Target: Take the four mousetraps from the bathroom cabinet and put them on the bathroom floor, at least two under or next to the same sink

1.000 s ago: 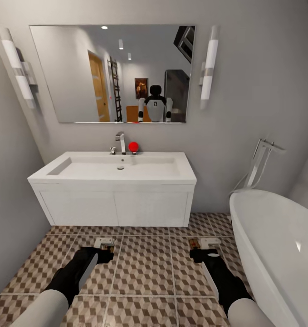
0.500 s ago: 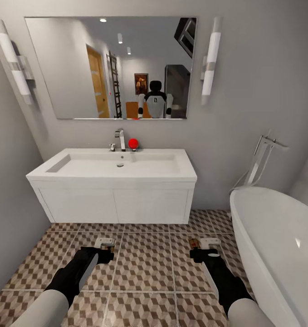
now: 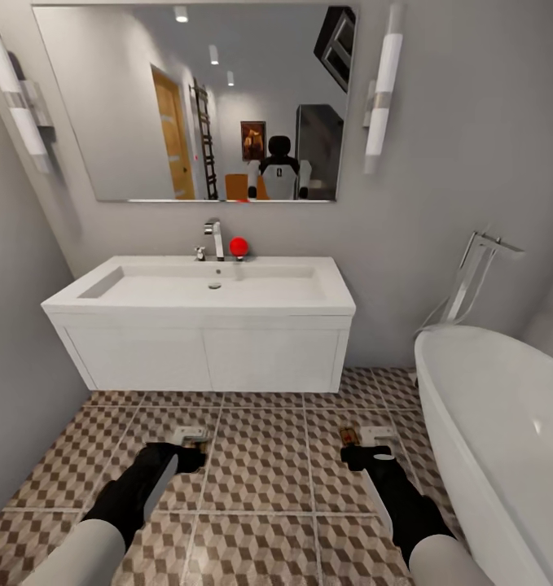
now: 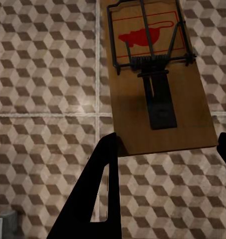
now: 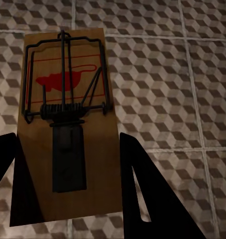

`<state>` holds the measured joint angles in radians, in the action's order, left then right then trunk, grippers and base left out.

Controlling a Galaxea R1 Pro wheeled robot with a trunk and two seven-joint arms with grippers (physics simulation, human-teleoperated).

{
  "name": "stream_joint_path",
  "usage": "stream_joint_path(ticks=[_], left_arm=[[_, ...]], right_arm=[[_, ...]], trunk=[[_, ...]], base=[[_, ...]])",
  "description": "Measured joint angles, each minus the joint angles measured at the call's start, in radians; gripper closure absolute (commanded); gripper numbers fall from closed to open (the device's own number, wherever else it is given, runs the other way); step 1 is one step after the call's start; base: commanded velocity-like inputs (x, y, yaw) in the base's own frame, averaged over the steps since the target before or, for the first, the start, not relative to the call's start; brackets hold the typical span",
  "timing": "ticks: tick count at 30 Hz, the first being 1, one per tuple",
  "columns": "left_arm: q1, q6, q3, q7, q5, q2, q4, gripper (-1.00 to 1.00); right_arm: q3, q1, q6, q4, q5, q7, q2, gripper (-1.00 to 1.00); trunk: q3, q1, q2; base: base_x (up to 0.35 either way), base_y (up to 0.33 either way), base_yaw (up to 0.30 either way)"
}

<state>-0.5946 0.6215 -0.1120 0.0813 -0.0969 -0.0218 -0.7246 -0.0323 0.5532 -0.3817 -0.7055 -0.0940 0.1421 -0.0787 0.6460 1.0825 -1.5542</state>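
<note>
Each gripper holds one mousetrap above the bathroom floor (image 3: 260, 468), in front of the sink (image 3: 199, 308). My left gripper (image 3: 190, 448) is shut on a mousetrap (image 3: 186, 435). In the left wrist view its black fingers (image 4: 100, 184) pinch the near end of the wooden board (image 4: 160, 107), which has dark wire and a red mark. My right gripper (image 3: 359, 447) is shut on a second mousetrap (image 3: 366, 435). The right wrist view shows that board (image 5: 68, 149) between both fingers (image 5: 140, 184). The cabinet is in view.
A white bathtub (image 3: 496, 423) with a chrome filler (image 3: 471, 281) stands close on the right. A grey wall (image 3: 15, 391) closes the left side. A tap (image 3: 217, 238) and a red ball (image 3: 239, 246) sit on the sink, with a mirror (image 3: 129, 106) above.
The camera has moved, so the sink and mirror sit higher and larger in the picture. Both arms and their mousetraps keep the same pose.
</note>
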Motion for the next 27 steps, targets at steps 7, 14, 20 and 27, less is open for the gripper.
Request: stream_joint_path(ticks=[7, 14, 20, 27], left_arm=[[0.0, 0.0, -0.004, 0.0, 0.001, 0.017, 0.002, 1.0], [0.0, -0.003, -0.003, 0.0, 0.001, 0.018, 0.0, 1.0], [0.0, -0.008, -0.003, -0.001, 0.002, 0.018, 0.004, 1.0], [0.0, -0.012, -0.004, -0.004, 0.002, 0.018, 0.005, 1.0]], right_arm=[[0.001, 0.0, 0.005, 0.0, 0.0, -0.003, 0.0, 1.0], [0.006, 0.0, 0.02, 0.0, 0.0, -0.008, 0.0, 1.0], [0.007, -0.001, 0.082, 0.0, -0.001, -0.008, 0.001, 1.0], [0.006, 0.0, 0.103, 0.0, -0.002, -0.008, 0.002, 1.0]], trunk=[[0.033, 0.027, -0.049], [0.066, 0.054, -0.098], [0.094, 0.077, -0.14], [0.127, 0.104, -0.189]], base=[[0.0, 0.0, 0.0], [0.0, 0.0, 0.0], [0.0, 0.0, 0.0], [0.0, 0.0, 0.0]])
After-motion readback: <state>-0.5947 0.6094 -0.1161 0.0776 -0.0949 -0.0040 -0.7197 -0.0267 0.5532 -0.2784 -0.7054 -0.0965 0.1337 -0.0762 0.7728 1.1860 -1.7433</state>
